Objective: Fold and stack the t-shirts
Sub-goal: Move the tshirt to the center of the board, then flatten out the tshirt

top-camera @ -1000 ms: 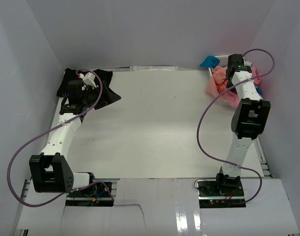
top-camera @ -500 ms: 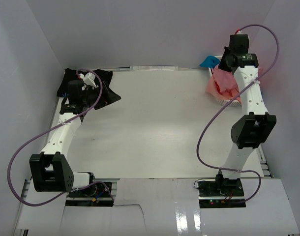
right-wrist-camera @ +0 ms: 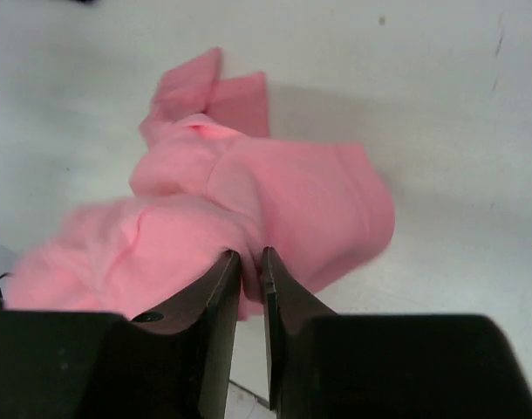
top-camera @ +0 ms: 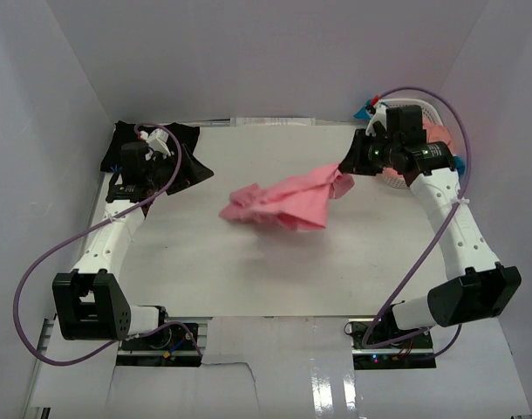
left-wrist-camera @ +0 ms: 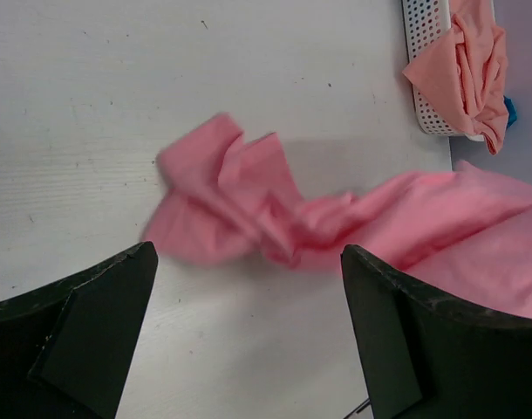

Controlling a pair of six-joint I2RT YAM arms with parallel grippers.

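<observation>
Two arms | right claw (right-wrist-camera: 251,253) reaches inward, pinching rose-pink t-shirt (top-camera: 283,202) | left claw (left-wrist-camera: 248,253) wide apart, poised beside black t-shirt (top-camera: 187,166)

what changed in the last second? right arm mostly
The right end effector, pinching the pink t-shirt, rose from the basket and swung left, pulling the shirt out over the middle of the table. Unchanged: the left end effector open by the black t-shirt at the far-left corner; the basket in its place.
</observation>
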